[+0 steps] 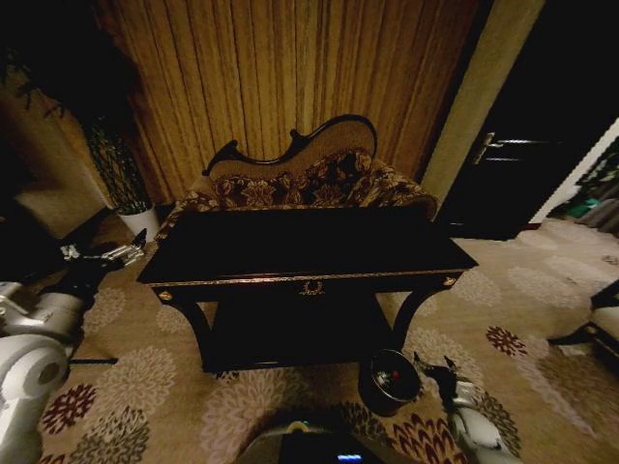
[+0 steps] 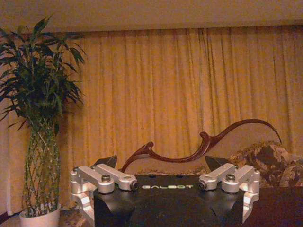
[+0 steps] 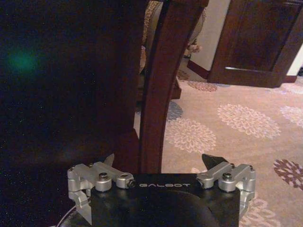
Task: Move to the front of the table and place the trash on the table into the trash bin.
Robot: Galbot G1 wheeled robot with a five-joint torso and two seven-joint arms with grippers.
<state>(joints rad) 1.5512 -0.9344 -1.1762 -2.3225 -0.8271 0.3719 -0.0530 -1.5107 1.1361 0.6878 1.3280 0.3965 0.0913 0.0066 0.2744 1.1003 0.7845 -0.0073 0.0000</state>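
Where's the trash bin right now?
In the head view, the trash bin stands on the carpet by the table's front right leg, just left of the right gripper.

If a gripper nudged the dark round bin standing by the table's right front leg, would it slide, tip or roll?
The trash bin stands upright on patterned carpet, so it would probably drag rather than slide freely. It looks squat and round, so tipping seems unlikely from a low nudge. Once tipped it could roll. The right gripper hangs open beside it.
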